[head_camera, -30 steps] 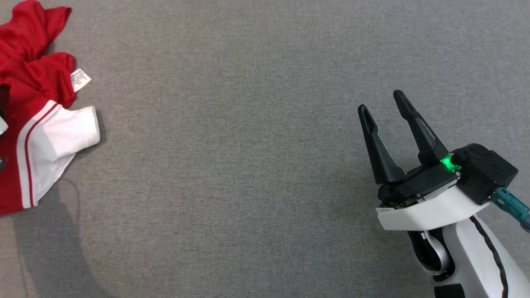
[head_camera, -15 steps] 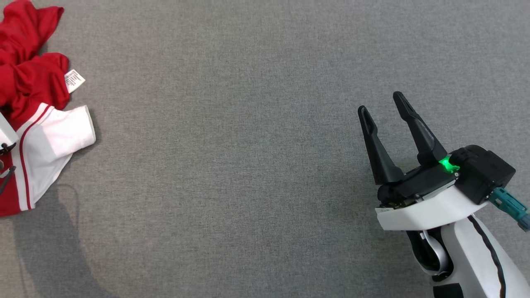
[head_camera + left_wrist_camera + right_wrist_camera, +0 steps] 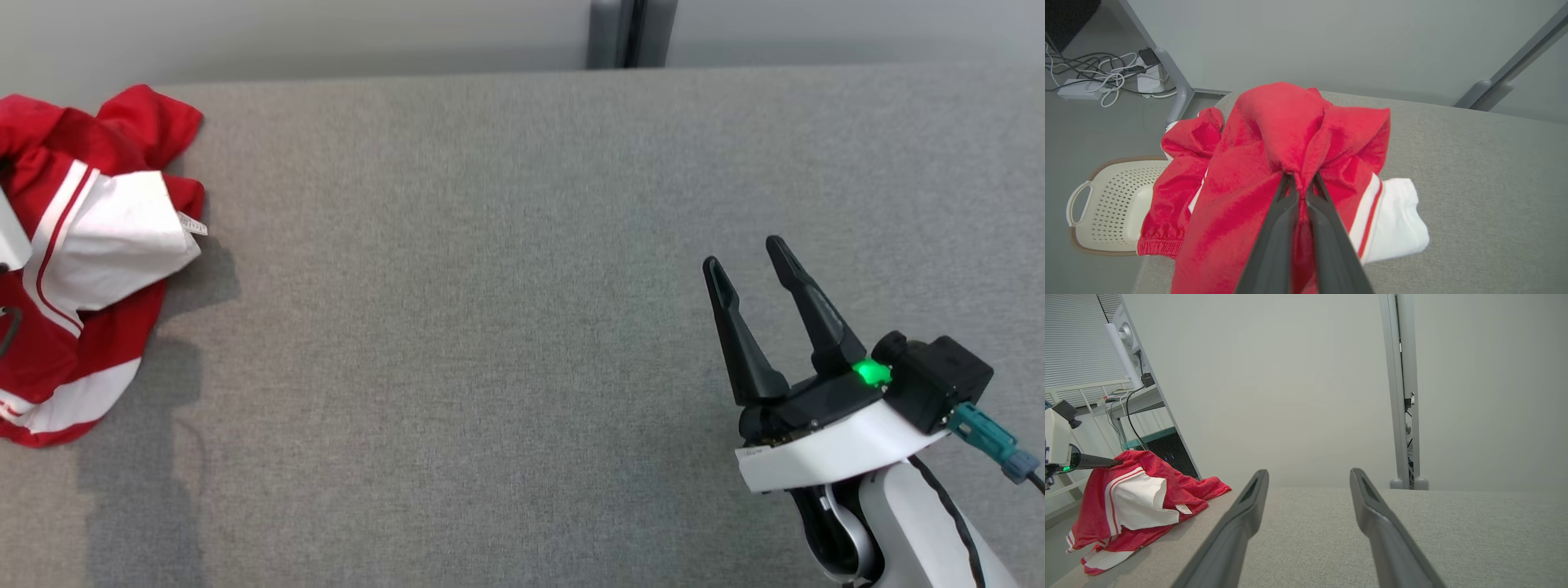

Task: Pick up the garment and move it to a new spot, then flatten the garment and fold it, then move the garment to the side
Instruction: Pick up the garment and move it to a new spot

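Note:
The garment (image 3: 90, 245), red with white panels and stripes, hangs bunched at the table's far left edge. In the left wrist view my left gripper (image 3: 1300, 181) is shut on a pinched fold of the garment (image 3: 1290, 134), which drapes over both fingers. The right wrist view shows the garment (image 3: 1139, 494) lifted at its top by the left gripper (image 3: 1106, 462), its lower part resting on the table. At the lower right my right gripper (image 3: 741, 251) hovers open over bare table, far from the cloth, with nothing between its fingers (image 3: 1249, 506).
The grey fabric-covered table (image 3: 490, 327) stretches wide between garment and right gripper. Its far edge meets a pale wall with a grey post (image 3: 624, 33). A cream perforated basket (image 3: 1106, 196) sits on the floor beyond the left edge, near cables (image 3: 1106, 77).
The left gripper has shut on the garment and raised it into a taller bunch. The head camera has tilted up, bringing the table's far edge into view. The right gripper stays open.

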Motion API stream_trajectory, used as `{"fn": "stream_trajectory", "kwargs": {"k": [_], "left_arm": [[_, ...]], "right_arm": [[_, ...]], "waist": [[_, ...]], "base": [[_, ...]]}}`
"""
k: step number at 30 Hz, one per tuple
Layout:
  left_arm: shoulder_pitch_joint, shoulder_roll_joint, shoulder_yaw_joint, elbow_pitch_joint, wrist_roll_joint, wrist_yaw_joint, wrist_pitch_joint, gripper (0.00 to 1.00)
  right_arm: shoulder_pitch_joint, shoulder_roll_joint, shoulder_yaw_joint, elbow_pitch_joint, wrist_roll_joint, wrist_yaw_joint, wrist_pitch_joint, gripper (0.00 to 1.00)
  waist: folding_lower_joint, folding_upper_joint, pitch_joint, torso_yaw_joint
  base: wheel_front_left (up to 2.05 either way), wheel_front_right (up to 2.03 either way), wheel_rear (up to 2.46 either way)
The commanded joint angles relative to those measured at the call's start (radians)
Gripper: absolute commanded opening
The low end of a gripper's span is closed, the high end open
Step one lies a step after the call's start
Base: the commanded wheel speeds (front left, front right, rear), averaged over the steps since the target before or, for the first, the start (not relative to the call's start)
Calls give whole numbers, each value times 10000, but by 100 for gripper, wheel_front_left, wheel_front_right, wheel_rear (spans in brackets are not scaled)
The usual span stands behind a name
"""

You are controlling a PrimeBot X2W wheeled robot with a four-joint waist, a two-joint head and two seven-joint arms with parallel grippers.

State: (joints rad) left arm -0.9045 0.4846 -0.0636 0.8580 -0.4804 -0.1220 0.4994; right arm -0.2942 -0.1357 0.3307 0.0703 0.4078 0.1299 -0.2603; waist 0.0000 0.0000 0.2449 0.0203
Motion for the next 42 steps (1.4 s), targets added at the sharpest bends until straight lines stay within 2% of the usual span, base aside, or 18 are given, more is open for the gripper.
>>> {"fn": "stream_trajectory", "kwargs": {"k": [1, 9, 17, 21, 27, 30, 32, 36, 37, 42], "left_arm": [[69, -5, -118, -227, 75, -24, 28, 0], [228, -169, -951, -2302, -279, -85, 540, 0], [533, -565, -1633, -5078, -1102, -79, 1256, 0], [910, -1147, -1789, -6795, -1661, 9, 1441, 0], [2227, -1877, -2165, -8165, -1973, 232, 1188, 0], [3073, -2097, -2420, -8298, -1822, 294, 793, 0], [3555, -2052, -2731, -8095, -1262, 280, 232, 0], [4316, -2458, -3110, -7056, -797, 280, -1028, 0], [4316, -2458, -3110, -7056, -797, 280, -1028, 0], [4745, -3166, -3741, -5201, -342, 203, -2405, 0]], "right_arm": [[177, -16, -67, -2, 64, 15, -67, 100], [728, 142, -276, -13, 249, 15, -61, 100], [1088, 256, -533, -98, 310, 15, -63, 100], [1171, 266, -661, -137, 296, 15, -63, 100], [1234, 193, -881, -265, 266, 15, -63, 100], [1284, 161, -942, -305, 264, 15, -64, 100], [1288, 131, -944, -337, 292, 15, -64, 100], [1213, 146, -979, -365, 307, 15, -64, 100], [1213, 146, -979, -365, 307, 15, -64, 100], [1215, 126, -883, -284, 259, 15, -64, 100]], "waist": [[0, 0, -559, -54], [0, 0, -1608, -451], [0, 0, -2082, -1114], [0, 0, -2166, -1549], [0, 0, -2144, -2051], [0, 0, -2114, -2181], [0, 0, -2059, -2234], [0, 0, -1994, -2266], [0, 0, -1994, -2266], [0, 0, -2003, -2082]], "base": [[0, 0, 0], [0, 0, 0], [0, 0, 0], [0, 0, 0], [0, 0, 0], [0, 0, 0], [0, 0, 0], [0, 0, 0], [0, 0, 0], [0, 0, 0]]}}
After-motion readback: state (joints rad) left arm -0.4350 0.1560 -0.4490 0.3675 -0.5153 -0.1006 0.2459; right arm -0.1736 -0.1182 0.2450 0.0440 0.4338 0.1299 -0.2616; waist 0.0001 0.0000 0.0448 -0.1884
